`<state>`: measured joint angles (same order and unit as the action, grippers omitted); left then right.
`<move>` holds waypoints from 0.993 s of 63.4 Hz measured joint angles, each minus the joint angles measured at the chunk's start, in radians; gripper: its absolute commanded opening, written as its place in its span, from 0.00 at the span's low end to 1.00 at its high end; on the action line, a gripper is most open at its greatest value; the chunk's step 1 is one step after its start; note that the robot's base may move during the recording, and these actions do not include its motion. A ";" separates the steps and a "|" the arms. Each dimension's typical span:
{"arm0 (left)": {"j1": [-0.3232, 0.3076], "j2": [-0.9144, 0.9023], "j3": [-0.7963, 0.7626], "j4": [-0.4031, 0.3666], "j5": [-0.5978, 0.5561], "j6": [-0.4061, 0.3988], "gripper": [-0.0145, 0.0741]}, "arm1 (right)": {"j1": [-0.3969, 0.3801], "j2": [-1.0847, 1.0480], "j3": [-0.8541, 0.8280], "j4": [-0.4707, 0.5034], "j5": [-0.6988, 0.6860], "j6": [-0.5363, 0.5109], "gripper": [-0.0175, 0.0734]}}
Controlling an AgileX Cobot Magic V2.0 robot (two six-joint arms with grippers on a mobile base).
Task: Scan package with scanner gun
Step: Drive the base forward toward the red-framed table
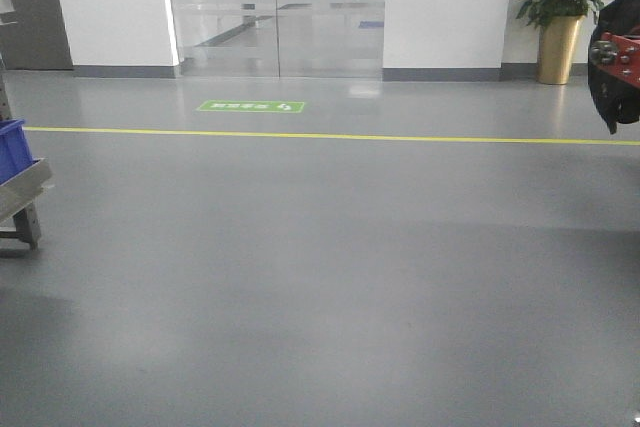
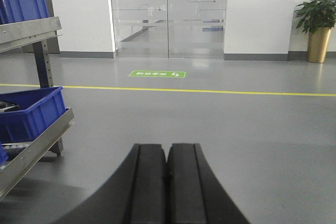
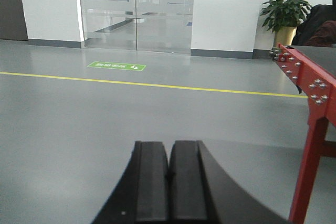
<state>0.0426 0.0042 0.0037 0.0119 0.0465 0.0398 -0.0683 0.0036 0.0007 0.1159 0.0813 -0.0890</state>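
Observation:
The package and the scanner gun are out of view in all three views. My left gripper (image 2: pixel 167 150) is shut, its two black fingers pressed together with nothing between them, pointing out over bare grey floor. My right gripper (image 3: pixel 169 148) is likewise shut and empty, also aimed along the floor toward the glass doors. Neither gripper appears in the front view.
A metal rack (image 2: pixel 37 145) with blue bins (image 2: pixel 29 111) stands at the left; its corner (image 1: pixel 22 192) shows in the front view. A red-framed table (image 3: pixel 310 98) is at the right. Ahead lie a yellow floor line (image 1: pixel 320 136), glass doors (image 1: pixel 275 7) and a potted plant (image 1: pixel 560 17).

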 measured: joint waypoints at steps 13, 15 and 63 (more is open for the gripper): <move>0.000 0.000 0.000 0.000 0.000 0.000 0.04 | 0.000 0.000 0.000 0.000 0.000 0.000 0.02; 0.000 0.000 0.000 0.000 0.000 0.000 0.04 | 0.000 0.000 0.000 0.000 0.000 0.000 0.02; 0.000 0.000 0.000 0.000 0.000 0.000 0.04 | 0.000 0.000 0.000 0.000 0.000 0.000 0.02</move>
<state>0.0426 0.0042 0.0037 0.0119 0.0465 0.0398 -0.0683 0.0036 0.0007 0.1159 0.0813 -0.0890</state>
